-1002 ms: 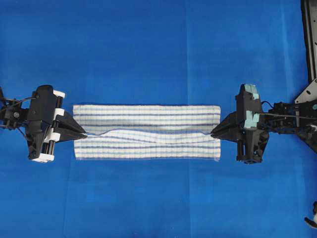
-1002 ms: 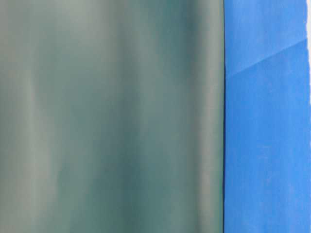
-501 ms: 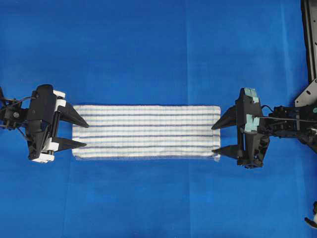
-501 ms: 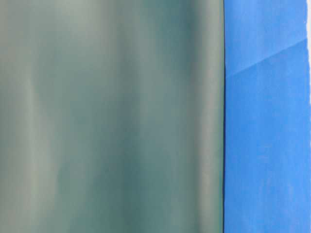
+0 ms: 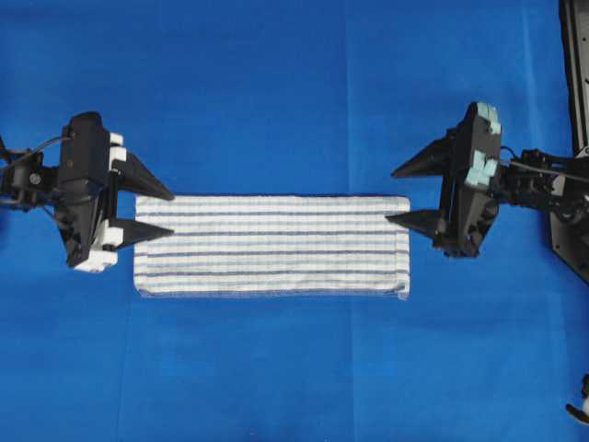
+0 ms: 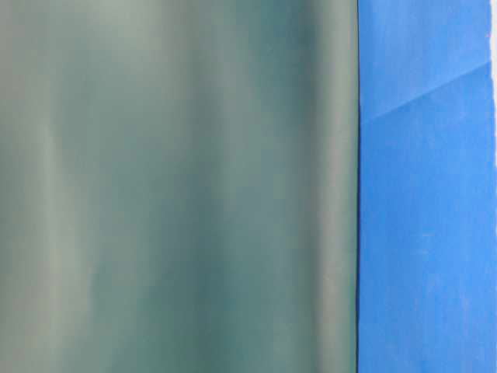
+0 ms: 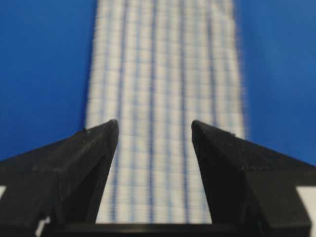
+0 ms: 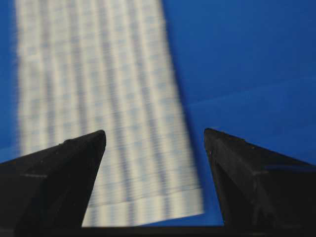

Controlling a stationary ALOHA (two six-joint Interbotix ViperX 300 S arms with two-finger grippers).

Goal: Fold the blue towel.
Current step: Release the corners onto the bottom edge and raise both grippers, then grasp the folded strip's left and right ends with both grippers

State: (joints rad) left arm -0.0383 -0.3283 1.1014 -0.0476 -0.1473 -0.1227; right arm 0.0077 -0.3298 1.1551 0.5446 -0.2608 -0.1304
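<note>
The blue towel (image 5: 271,245) lies flat in the middle of the overhead view as a long narrow strip, white with thin blue stripes. My left gripper (image 5: 171,214) is open at the towel's left end, its tips over the upper left corner, holding nothing. My right gripper (image 5: 396,195) is open at the right end, above the upper right corner, also empty. In the left wrist view the towel (image 7: 163,89) runs away between the black fingers (image 7: 98,148). The right wrist view shows the towel (image 8: 98,98) and its near edge below the open fingers (image 8: 232,158).
A plain blue covering (image 5: 276,92) spreads over the whole table. A black frame (image 5: 575,64) stands at the right edge. In the table-level view a blurred grey-green surface (image 6: 178,186) fills most of the picture, with blue covering (image 6: 427,194) at its right.
Both grippers opened and let go of the towel's ends, which settled flat. Both then moved towards the far side, the right one also tilting.
</note>
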